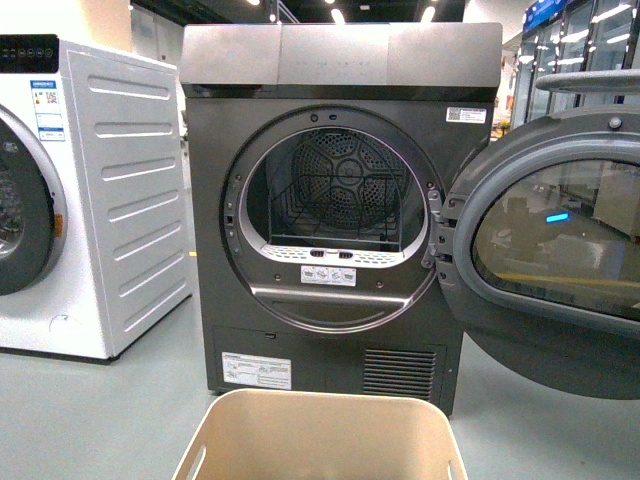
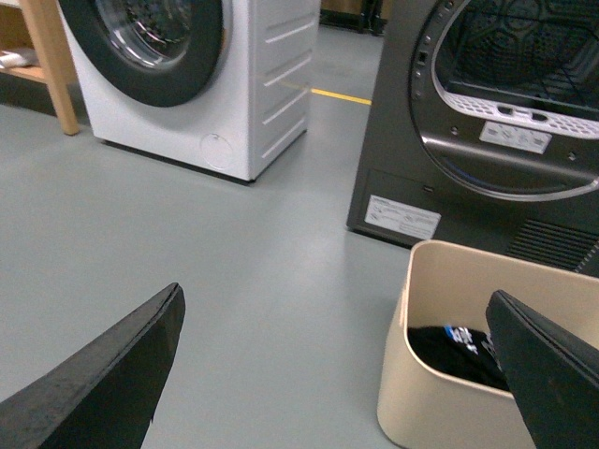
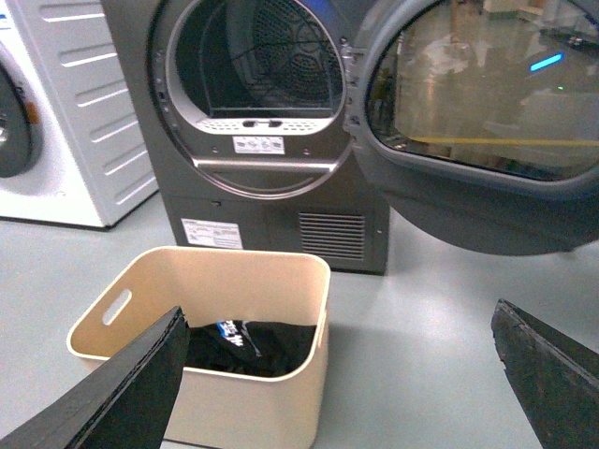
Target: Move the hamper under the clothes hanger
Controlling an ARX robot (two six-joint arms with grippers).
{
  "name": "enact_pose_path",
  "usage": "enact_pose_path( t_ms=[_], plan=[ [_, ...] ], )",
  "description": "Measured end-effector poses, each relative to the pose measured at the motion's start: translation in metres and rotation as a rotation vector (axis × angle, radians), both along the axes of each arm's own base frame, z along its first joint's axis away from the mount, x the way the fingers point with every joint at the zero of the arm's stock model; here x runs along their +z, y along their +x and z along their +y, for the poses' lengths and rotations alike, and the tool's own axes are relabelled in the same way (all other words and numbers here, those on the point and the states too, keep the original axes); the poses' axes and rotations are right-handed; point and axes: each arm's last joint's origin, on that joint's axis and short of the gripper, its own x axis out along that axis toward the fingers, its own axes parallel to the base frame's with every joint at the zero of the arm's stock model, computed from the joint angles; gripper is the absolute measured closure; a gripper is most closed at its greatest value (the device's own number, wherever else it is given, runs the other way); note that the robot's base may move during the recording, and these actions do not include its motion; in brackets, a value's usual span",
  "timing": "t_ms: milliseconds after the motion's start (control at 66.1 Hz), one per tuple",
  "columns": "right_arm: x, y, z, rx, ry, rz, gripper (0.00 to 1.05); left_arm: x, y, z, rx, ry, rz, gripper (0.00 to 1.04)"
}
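Nearest to me is the hamper (image 1: 320, 428), its cream rim filling the bottom middle of the front view. It stands on the grey floor (image 1: 80, 410) just before the foot of the dark grey dryer (image 1: 210, 250), whose door (image 1: 550, 260) hangs open to my right. Left of the dryer stands a white washing machine (image 1: 100, 200). The clothes hanger is in none of my three views, so I cannot say which way the hamper has to travel.

What the coming move turns on is how the hamper lies between my arms. From the left wrist it sits toward my right, with one of the left fingers (image 2: 543, 374) crossing in front of its rim. From the right wrist it sits toward my left, behind one of the right fingers (image 3: 112, 393). So it is centred between the two — neither arm is clearly nearer. A slot handle (image 3: 117, 306) shows in the wall facing my left side. From that I judge the long axis runs across me, one short end toward each arm, though this angle does not settle it.

The left jaws and right jaws are both spread wide and hold nothing. Some dark clothing (image 3: 253, 346) lies in the bottom of the hamper — weight to reckon with. I judge a two-arm hold at the ends would suit, once the hanger is found.
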Motion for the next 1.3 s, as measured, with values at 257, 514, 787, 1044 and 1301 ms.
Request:
enact_pose_path(
  t_ms=[257, 514, 787, 1044, 1301],
  plan=[
    [0.031, 0.123, 0.025, 0.149, 0.0, 0.167, 0.08, -0.004, 0.142, 0.024, -0.029, -0.026, 0.28, 0.07],
    [-0.01, 0.239, 0.053, 0.154, -0.073, 0.469, 0.08, -0.044, 0.24, 0.03, -0.165, -0.031, 0.56, 0.07],
    [-0.068, 0.302, 0.078, 0.151, -0.226, 0.652, 0.08, -0.075, 0.306, 0.024, -0.19, -0.027, 0.645, 0.07],
    [-0.105, 0.354, 0.083, 0.113, -0.246, 0.733, 0.08, -0.106, 0.353, 0.006, -0.221, -0.036, 0.65, 0.07],
    [-0.129, 0.379, 0.079, 0.061, -0.244, 0.765, 0.08, -0.145, 0.373, -0.016, -0.281, -0.033, 0.683, 0.07]
  ],
)
